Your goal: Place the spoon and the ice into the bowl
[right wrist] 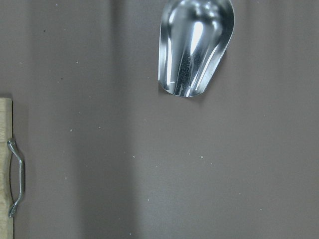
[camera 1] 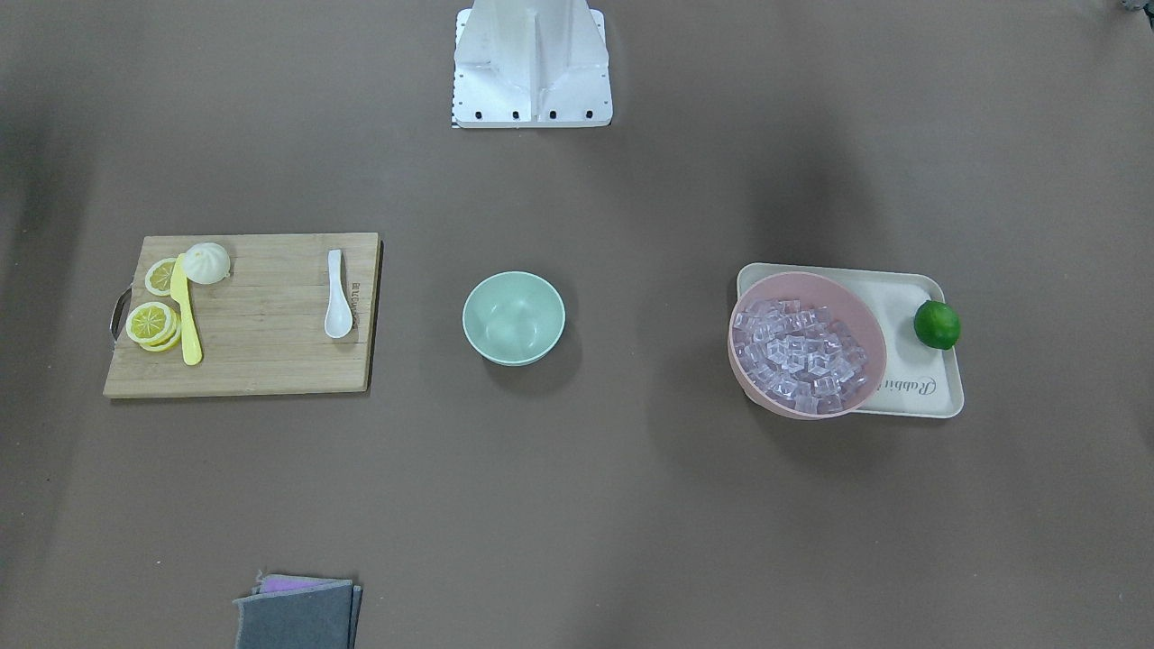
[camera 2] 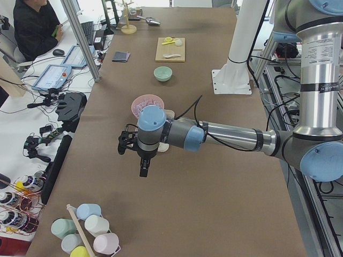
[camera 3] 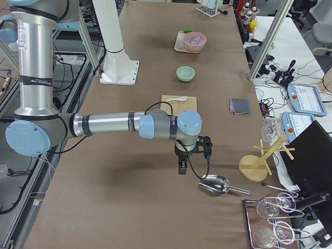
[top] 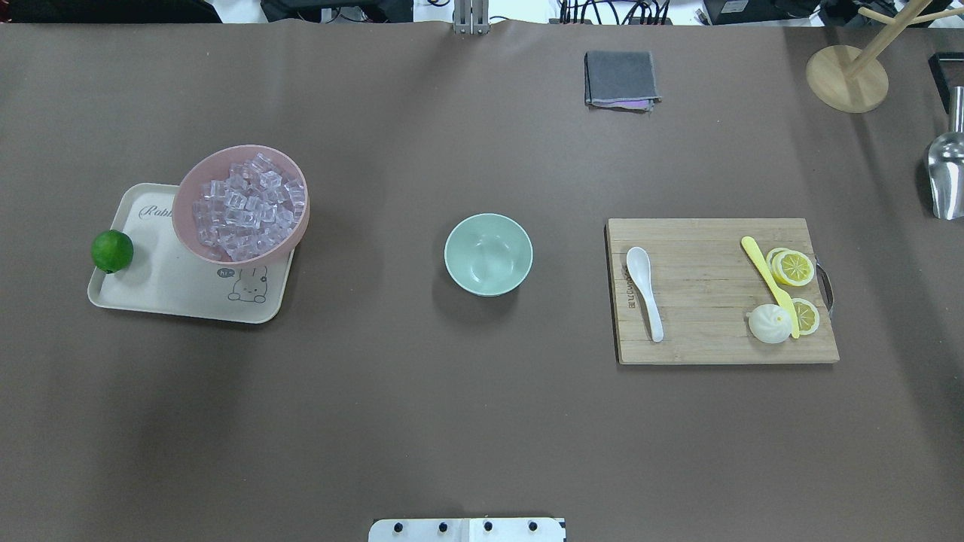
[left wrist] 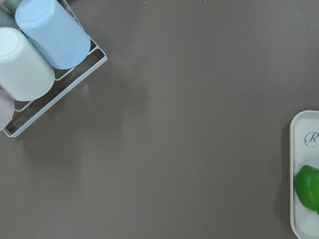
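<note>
The white spoon (camera 1: 337, 306) (top: 645, 290) lies on the wooden cutting board (camera 1: 261, 361) (top: 708, 331). The mint-green bowl (camera 1: 513, 317) (top: 488, 253) stands empty at the table's middle. Many clear ice cubes (camera 1: 798, 354) (top: 248, 207) fill the pink bowl (camera 1: 809, 277) on the cream tray (camera 1: 929, 388) (top: 166, 293). My left gripper (camera 2: 143, 166) hangs over the table beyond the tray end, seen only in the exterior left view. My right gripper (camera 3: 182, 166) hangs beyond the board, beside a metal scoop (camera 3: 215, 184) (right wrist: 195, 45). I cannot tell whether either is open.
A lime (camera 1: 937, 324) (left wrist: 308, 188) sits on the tray's edge. A yellow knife (top: 768, 275), lemon slices and a bun lie on the board. A grey cloth (top: 620, 79) lies at the far side. A rack of cups (left wrist: 40, 55) stands past the tray.
</note>
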